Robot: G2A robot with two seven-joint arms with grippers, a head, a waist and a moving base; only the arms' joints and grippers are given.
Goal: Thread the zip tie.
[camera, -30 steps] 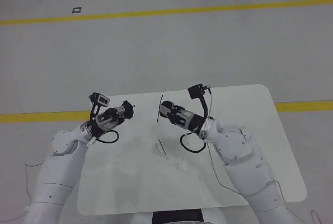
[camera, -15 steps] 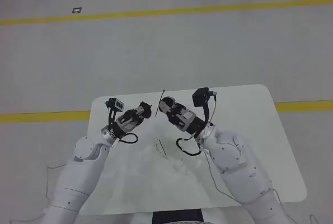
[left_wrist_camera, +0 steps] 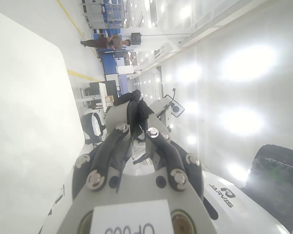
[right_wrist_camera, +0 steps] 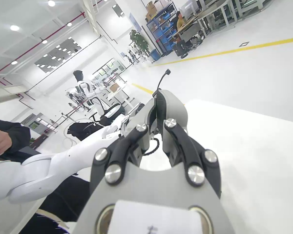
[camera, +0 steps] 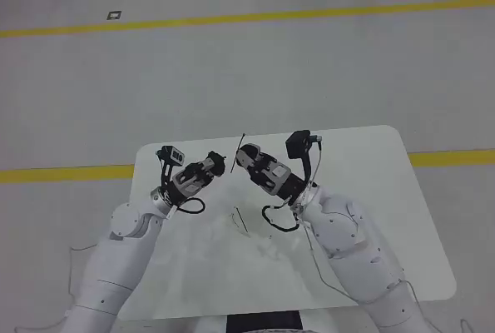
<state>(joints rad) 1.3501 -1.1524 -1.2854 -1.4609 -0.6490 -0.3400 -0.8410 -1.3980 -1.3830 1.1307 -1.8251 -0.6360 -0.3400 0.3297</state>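
Above the white tabletop (camera: 355,208), the right gripper (right_wrist_camera: 158,103), jaws clamped on the thin black plastic zip tie (right_wrist_camera: 161,81), sits beside the left gripper (camera: 217,158), jaws together: alignment seems underway, with the next move probably feeding tail into head.

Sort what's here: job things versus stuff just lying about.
Job: zip tie, pinched in the right tool; left tool, close beside it.
Lying about: thin dark strip on the table.
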